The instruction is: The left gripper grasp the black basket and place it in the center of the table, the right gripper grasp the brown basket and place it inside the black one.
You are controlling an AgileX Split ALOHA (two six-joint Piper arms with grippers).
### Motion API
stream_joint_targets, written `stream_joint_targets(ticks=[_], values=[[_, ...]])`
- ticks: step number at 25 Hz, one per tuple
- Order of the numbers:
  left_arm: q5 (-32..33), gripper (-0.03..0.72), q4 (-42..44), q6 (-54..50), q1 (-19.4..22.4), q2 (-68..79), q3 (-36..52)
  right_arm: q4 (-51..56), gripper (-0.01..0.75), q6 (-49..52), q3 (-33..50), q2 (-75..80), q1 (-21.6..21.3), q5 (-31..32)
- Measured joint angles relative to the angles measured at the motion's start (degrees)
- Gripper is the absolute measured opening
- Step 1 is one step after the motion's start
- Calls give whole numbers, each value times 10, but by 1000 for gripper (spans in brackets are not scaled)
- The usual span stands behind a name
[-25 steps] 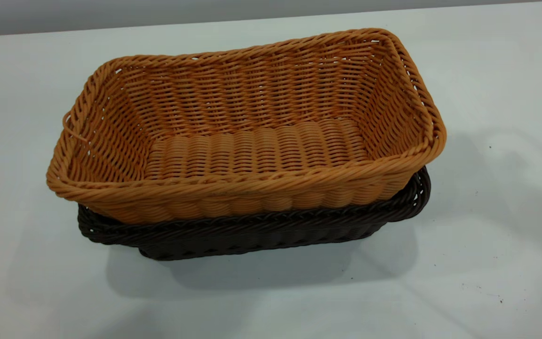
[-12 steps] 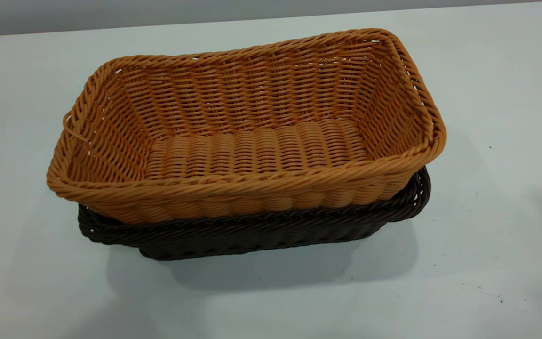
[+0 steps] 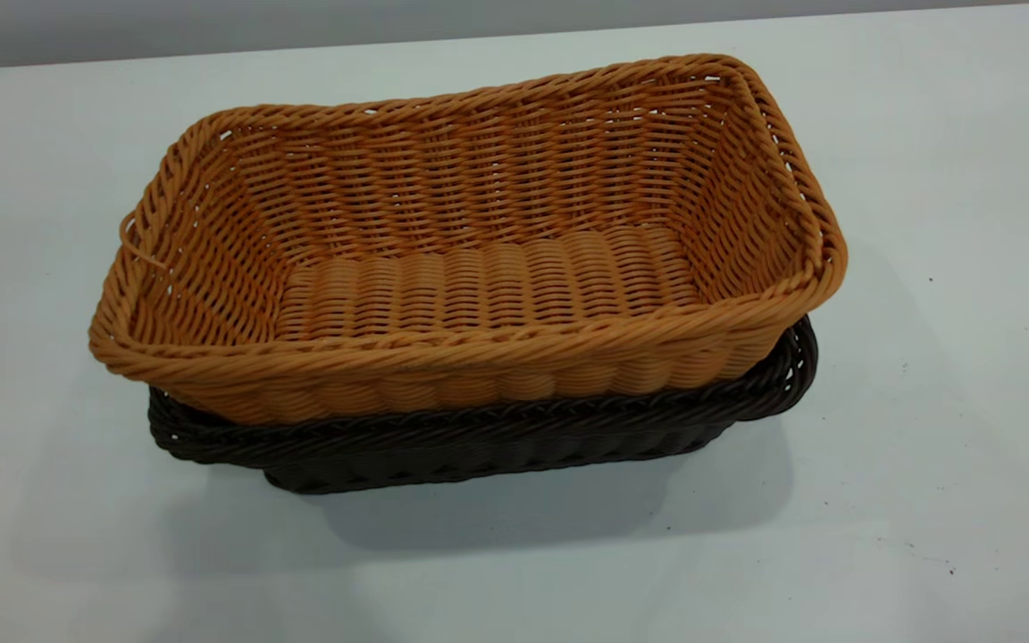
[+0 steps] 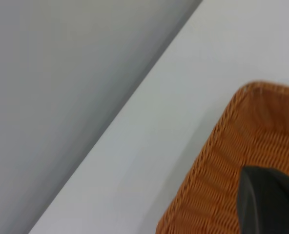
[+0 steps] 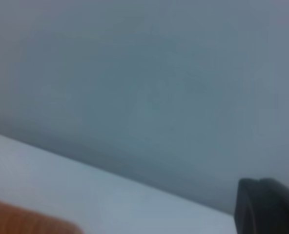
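Brown basket nested in black basket, mid-table, slightly toward far edge. Stacking step looks finished. Neither gripper visible outside; jaw state unreadable. Next: arms park clear.

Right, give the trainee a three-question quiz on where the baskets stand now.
1. True or false: the brown basket sits nested in the black basket.
2. Which shows in the exterior view? A) both grippers B) one gripper C) neither gripper
3. Fill in: the loose strand loop is at the brown basket's ___ short end in the exterior view.

Key: 1 true; 2 C; 3 left.
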Motion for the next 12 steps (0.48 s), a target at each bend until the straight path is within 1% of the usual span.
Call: stream_joint_targets(ticks=[3,7,12], values=[[67,-1,56,-55,-47,0,0,4,5,6,42,-64,0,46],[147,-1,77,-120,-113,0,3,30,5,38,95,-140,0,108],[204,-1,122,-178,-199,0,40,89,5,60,178,-226,0,138]])
